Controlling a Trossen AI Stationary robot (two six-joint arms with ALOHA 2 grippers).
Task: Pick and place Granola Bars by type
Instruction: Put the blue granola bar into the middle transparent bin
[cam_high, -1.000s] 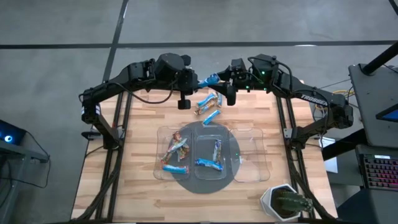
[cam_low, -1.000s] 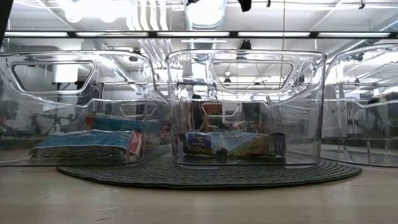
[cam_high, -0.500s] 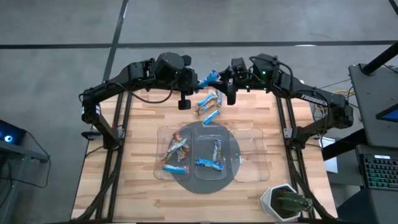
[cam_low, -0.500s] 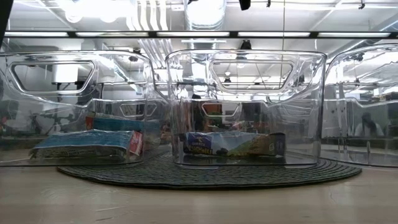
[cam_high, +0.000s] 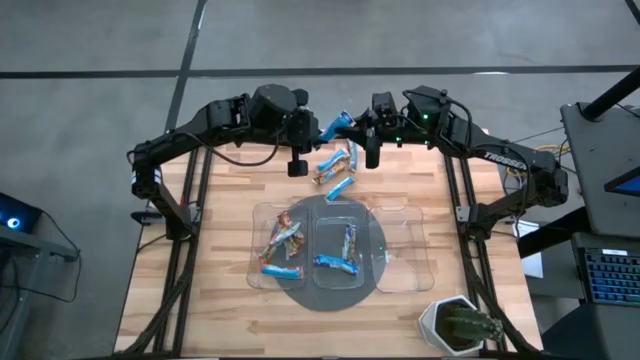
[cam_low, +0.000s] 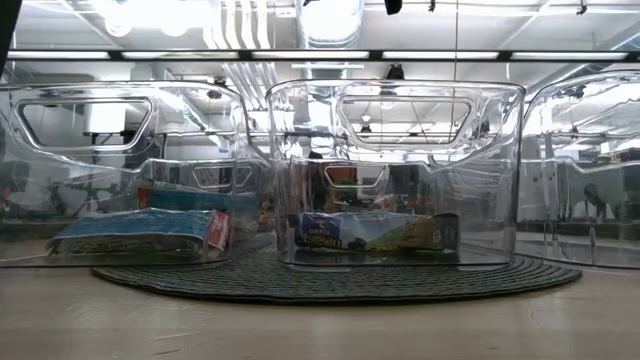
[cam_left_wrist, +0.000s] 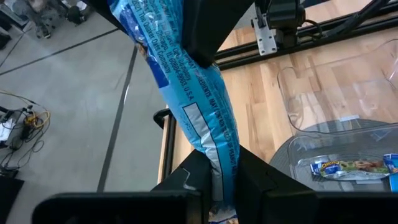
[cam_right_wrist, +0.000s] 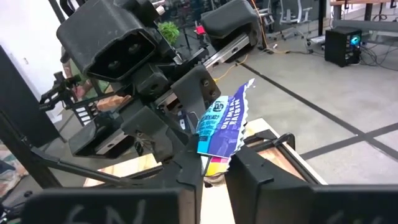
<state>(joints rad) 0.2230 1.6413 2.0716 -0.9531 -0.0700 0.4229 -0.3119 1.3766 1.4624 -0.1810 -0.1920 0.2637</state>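
**Above the table's far edge: bar handover**

Above the far edge, the blue granola bar (cam_high: 338, 125) spans both grippers, its long axis running from one to the other. Left gripper (cam_left_wrist: 219, 180) is clamped on one end; right gripper (cam_right_wrist: 214, 163) appears closed on the other. Both arms are equally near. Loose bars (cam_high: 336, 170) lie below.

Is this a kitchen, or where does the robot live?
Not a kitchen: probably a robot lab or workshop. The wooden table stands on bare concrete floor, a keyboard sits on a desk nearby, and office chairs show in the room behind.
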